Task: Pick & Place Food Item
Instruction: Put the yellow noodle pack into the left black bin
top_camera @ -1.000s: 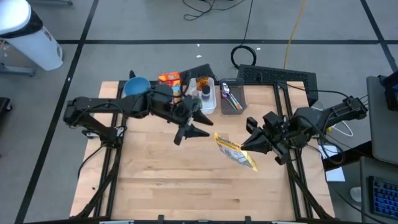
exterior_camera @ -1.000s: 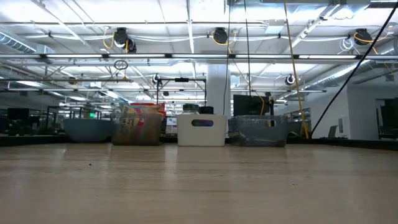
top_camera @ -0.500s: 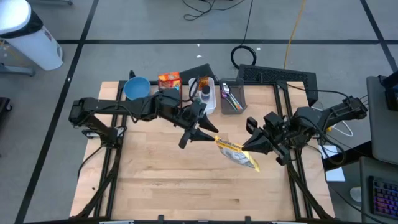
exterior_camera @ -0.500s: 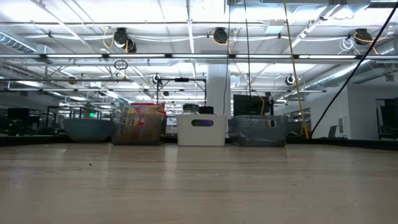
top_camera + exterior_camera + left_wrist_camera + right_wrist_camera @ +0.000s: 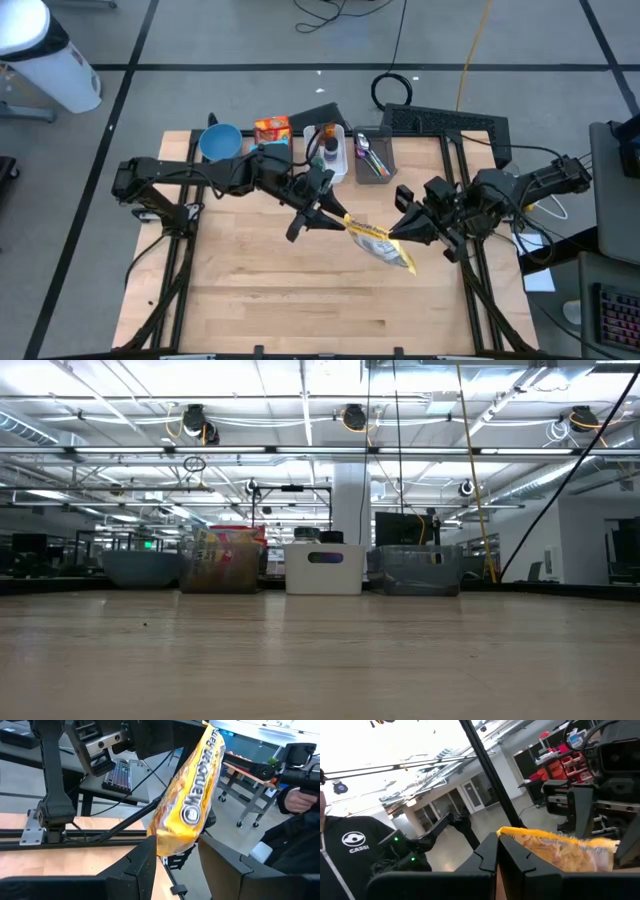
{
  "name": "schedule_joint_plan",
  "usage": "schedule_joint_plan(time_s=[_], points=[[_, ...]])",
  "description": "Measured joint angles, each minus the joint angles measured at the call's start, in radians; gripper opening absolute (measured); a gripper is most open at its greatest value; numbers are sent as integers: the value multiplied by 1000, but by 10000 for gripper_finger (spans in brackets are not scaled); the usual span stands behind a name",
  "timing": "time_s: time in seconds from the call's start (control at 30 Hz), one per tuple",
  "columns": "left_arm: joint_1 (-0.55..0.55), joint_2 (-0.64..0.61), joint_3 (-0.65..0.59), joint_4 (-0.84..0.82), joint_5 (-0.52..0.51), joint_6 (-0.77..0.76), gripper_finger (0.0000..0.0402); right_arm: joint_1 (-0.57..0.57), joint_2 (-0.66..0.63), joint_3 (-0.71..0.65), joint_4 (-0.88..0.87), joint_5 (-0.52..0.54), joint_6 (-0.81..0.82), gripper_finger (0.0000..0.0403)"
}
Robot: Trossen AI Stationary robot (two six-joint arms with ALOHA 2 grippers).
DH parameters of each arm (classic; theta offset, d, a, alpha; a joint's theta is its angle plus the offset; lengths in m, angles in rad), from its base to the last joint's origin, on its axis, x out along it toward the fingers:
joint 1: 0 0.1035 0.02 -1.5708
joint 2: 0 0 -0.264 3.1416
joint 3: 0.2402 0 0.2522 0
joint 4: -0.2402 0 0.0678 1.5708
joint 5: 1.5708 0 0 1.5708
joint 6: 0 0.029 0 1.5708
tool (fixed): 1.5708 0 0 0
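Observation:
A yellow snack bag (image 5: 380,245) hangs in the air above the table's middle right. My right gripper (image 5: 393,237) is shut on it from the right. My left gripper (image 5: 335,218) is open at the bag's far-left end. In the left wrist view its two fingers (image 5: 145,862) stand on either side of that end (image 5: 180,837). I cannot tell whether they touch it. The bag also shows in the right wrist view (image 5: 560,851). The low view shows neither the bag nor the grippers. My right gripper pinches the bag's edge (image 5: 506,834) between its two shut fingers, on the long side that faces the table's right. The fingers come about level from the table's right side and lie across the bag. The bag is lifted clear of the table and tilted.
At the table's far edge stand a blue bowl (image 5: 220,140), an orange snack box (image 5: 272,127), a white bin (image 5: 332,150) and a clear bin with utensils (image 5: 372,157). A person in a black shirt (image 5: 350,847) stands off the table's near side. The near half of the wooden table (image 5: 300,300) is bare.
My left gripper has moved toward the table's right edge, toward the bag, until its open fingers stand around the bag's far-left end. The bag and my right gripper have stayed about where they were.

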Motion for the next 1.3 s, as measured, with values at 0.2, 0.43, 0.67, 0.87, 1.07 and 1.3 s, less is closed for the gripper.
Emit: schedule_joint_plan(time_s=[0.2,0.43,0.67,0.87,1.07,1.3], points=[[0,0,0,-8,0,5,144,-7,0,0,9,-4,1,0],[1,0,0,6,1,13,106,-7,0,0,19,-26,3,0],[1,0,0,47,2,13,93,-7,0,0,19,-27,2,0],[1,0,0,68,2,6,93,-7,0,0,19,-27,3,0],[1,-1,0,121,29,-2,92,-7,0,0,19,-27,2,0],[1,-1,0,125,35,3,92,-7,0,0,19,-27,1,0]])
